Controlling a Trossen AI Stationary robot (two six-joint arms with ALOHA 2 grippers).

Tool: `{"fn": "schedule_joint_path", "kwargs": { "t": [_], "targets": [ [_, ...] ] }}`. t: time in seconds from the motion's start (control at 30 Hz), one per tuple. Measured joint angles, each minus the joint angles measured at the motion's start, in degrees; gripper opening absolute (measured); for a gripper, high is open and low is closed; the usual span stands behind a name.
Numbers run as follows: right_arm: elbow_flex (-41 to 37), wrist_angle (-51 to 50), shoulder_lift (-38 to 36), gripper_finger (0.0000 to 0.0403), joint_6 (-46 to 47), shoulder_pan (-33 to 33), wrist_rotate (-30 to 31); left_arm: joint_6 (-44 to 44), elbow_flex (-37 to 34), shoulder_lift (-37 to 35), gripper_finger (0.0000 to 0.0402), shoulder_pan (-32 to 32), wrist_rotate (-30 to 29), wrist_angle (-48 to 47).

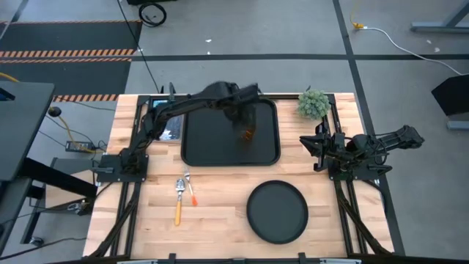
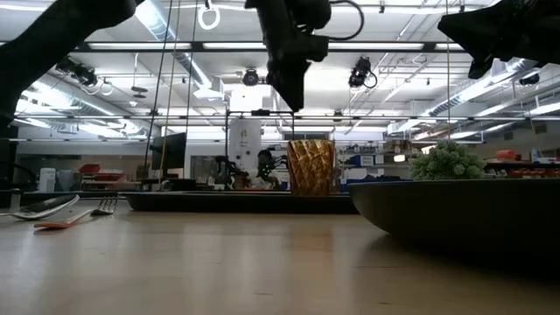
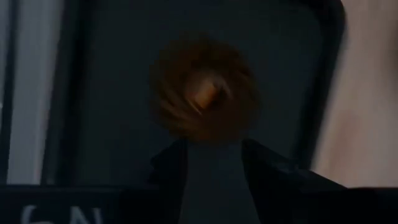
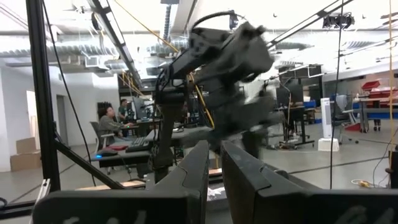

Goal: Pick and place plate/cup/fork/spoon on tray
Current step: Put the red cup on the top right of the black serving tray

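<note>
The amber cup (image 1: 248,136) stands upright on its base on the black tray (image 1: 192,139), near the tray's right side; it also shows in the low view (image 2: 311,166) and the left wrist view (image 3: 202,93). My left gripper (image 2: 293,92) hangs open just above the cup, clear of it, fingers pointing down. The round black plate (image 1: 277,211) lies on the table nearer the front. The fork (image 1: 190,192) and the spoon (image 1: 178,202) lie side by side on the table left of the plate. My right gripper (image 1: 314,150) waits shut at the right edge.
A green potted plant (image 1: 314,104) stands at the far right, beside the tray's corner. A small device (image 1: 167,121) lies left of the tray. Bare wood lies between the tray and the table's near edge, around the plate and cutlery.
</note>
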Motion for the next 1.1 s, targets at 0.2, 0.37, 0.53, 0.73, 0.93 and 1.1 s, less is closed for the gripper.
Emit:
{"fn": "schedule_joint_path", "kwargs": {
  "t": [0.2, 0.37, 0.53, 0.73, 0.93, 1.1],
  "targets": [
    [0.0, 0.6, 0.0, 0.005, 0.1, 0.0, 0.0, 2.8, -6.2, 0.4, 0.0162, -6.2, 0.0, -3.2],
    [0.0, 0.6, 0.0, 0.005, 0.7, 0.0, 0.0, 8.3, -16.1, 0.5, 0.0162, -10.9, -6.6, 3.5],
    [0.0, 0.6, 0.0, 0.005, 0.7, 0.0, 0.0, 13.1, -25.2, 0.5, 0.0155, -13.6, -15.3, 11.4],
    [0.0, 0.6, 0.0, 0.005, 0.7, 0.0, 0.0, 19.7, -31.9, 0.5, 0.0124, -14.9, -29.3, 18.9],
    [0.0, 0.5, 0.0, 0.005, 0.7, 0.0, 0.0, 25.1, -34.7, 0.5, 0.0089, -15.0, -27.9, 26.1],
    [0.0, 0.5, 0.0, 0.005, 0.6, 0.0, 0.0, 28.2, -34.9, 0.5, 0.0065, -14.7, -28.8, 30.6]
  ]
}}
